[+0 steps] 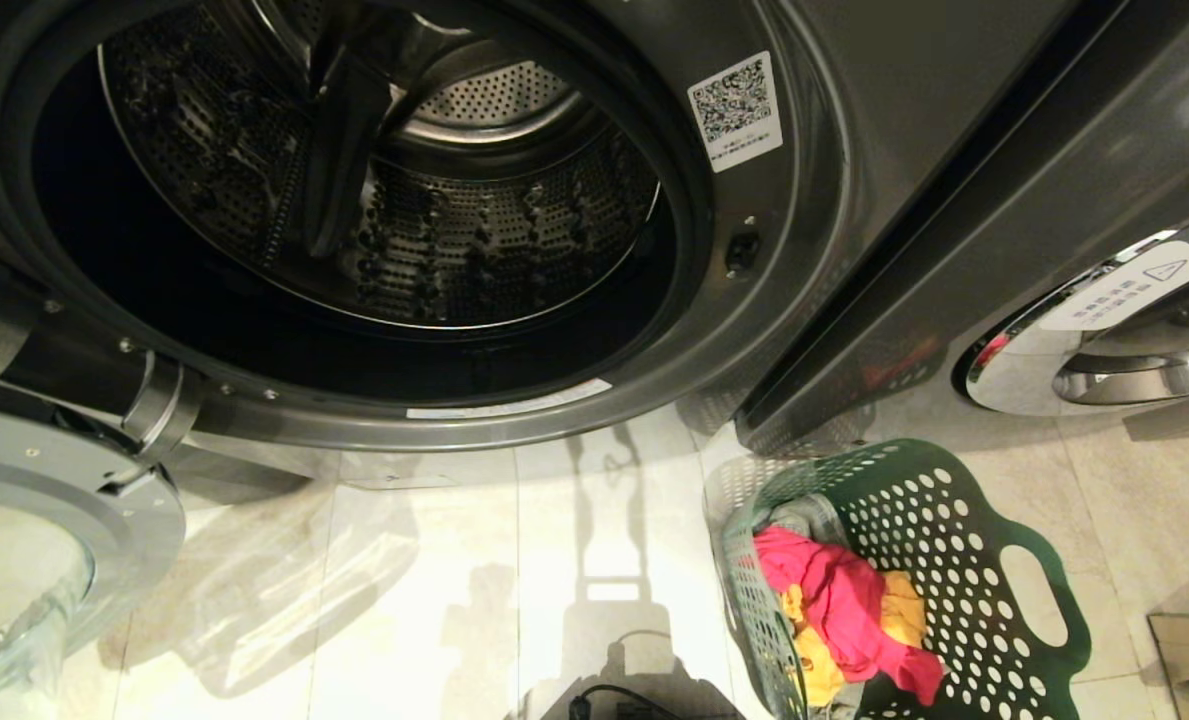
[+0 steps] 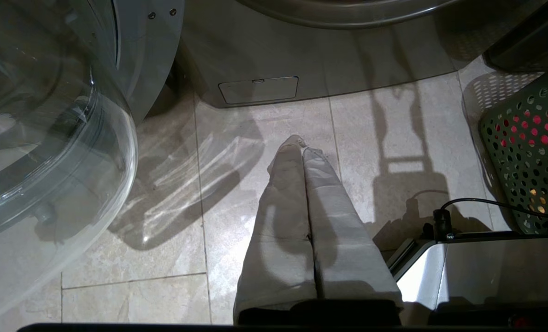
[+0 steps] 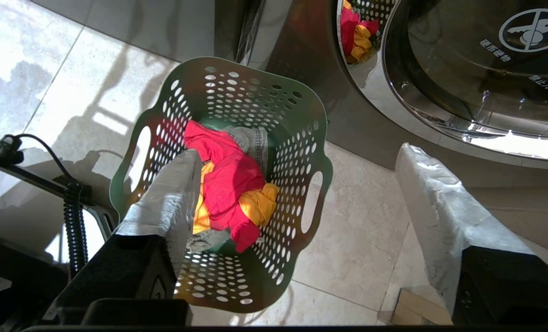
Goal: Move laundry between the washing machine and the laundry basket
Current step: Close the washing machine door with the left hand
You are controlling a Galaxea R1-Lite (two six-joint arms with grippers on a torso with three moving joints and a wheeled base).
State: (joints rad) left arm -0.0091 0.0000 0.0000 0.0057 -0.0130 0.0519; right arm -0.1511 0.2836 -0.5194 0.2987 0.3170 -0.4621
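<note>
Dark grey washing machine (image 1: 854,150) filling most of the head view, round opening wide and perforated steel drum (image 1: 454,230) bare inside, no cloth visible in it. Glass door (image 1: 24,560) swung out low on the robot's left, its clear bowl also bulking large in the left wrist view. Pale tiled floor (image 1: 454,580) stretching in front, crossed by shadows. A second like machine to the right, chrome-rimmed door (image 1: 1104,340) shut (red and yellow mirrored in its rim in the right wrist view).

Green laundry basket (image 1: 954,560) standing on the floor just beside the washer's lower right corner, tilted in the head view, sides dotted with round holes, handle slots on two sides. Laundry (image 3: 230,184) heaped inside the basket: bright red cloth on top, mustard-yellow pieces beneath and beside it, a grey-white piece at the far edge.

Right gripper (image 3: 301,161) hanging above the basket, cloth-wrapped fingers (image 3: 172,193) spread wide apart, nothing between them, one finger over the basket's rim and the other over bare floor. Left gripper (image 2: 303,152) low over the floor before the washer, fingers pressed together, holding nothing.
</note>
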